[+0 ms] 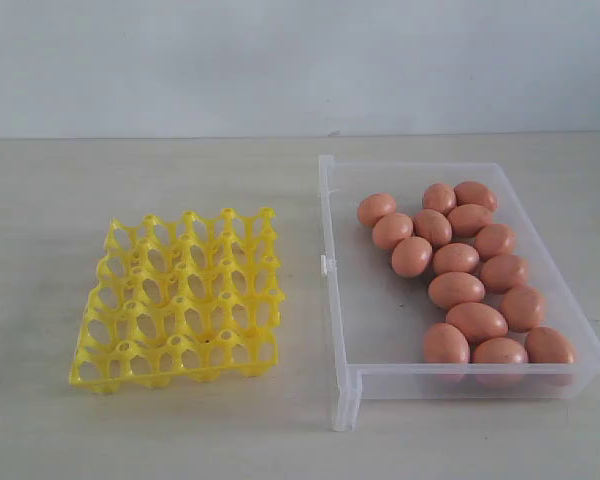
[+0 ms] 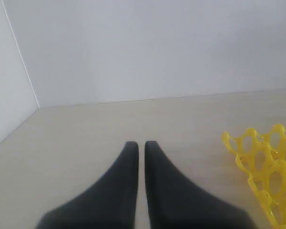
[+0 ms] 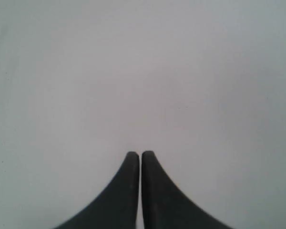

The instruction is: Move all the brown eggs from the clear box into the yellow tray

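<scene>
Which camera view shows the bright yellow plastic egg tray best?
The exterior view: the whole bright yellow plastic egg tray lies there in full, every cup empty. The left wrist view catches only one corner of it. The right wrist view shows none of it.

Yellow tray (image 2: pixel 263 174): in the left wrist view you get one corner only, the rest cut by the frame edge. Brown eggs (image 1: pixel 456 258): front three blurred low behind the clear box (image 1: pixel 460 381) wall.

We see a pale, flat table (image 1: pixel 180 430). Two things sit right on it: a yellow tray (image 1: pixel 195 362) on the left and a clear box (image 1: pixel 380 310) on the right, close but apart.
</scene>
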